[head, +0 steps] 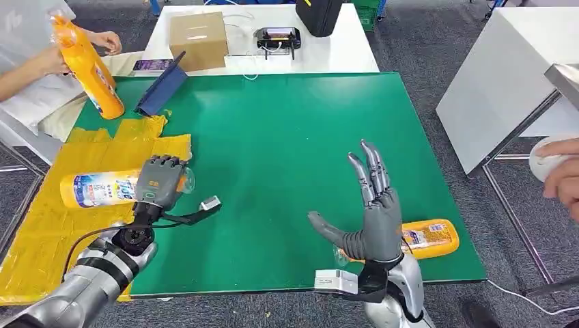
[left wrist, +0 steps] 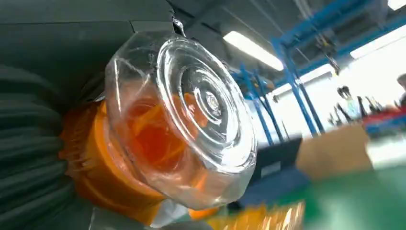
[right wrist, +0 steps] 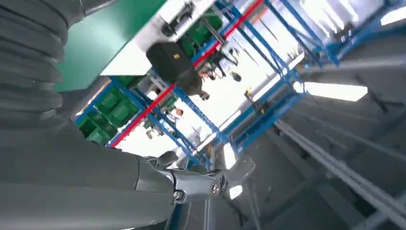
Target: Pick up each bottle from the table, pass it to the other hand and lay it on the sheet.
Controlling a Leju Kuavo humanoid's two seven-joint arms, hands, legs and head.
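Observation:
My left hand (head: 160, 180) grips an orange bottle (head: 95, 188) that lies sideways over the yellow sheet (head: 48, 225). Its clear cap (left wrist: 191, 120) looms close in the left wrist view. My right hand (head: 372, 215) is raised above the green table (head: 287, 137) with its fingers spread and nothing in it. A second orange bottle (head: 430, 237) lies on the table near the front right edge, just behind that hand. At the far left a person's hands are near a third orange bottle (head: 85, 65) standing upright at the table's corner.
A blue tablet (head: 160, 89) leans at the back left of the green table. Behind it a white table (head: 341, 48) carries a cardboard box (head: 198, 39), a small device (head: 278, 36) and a black bag (head: 318, 15). Another person's hand (head: 561, 174) is at the right edge.

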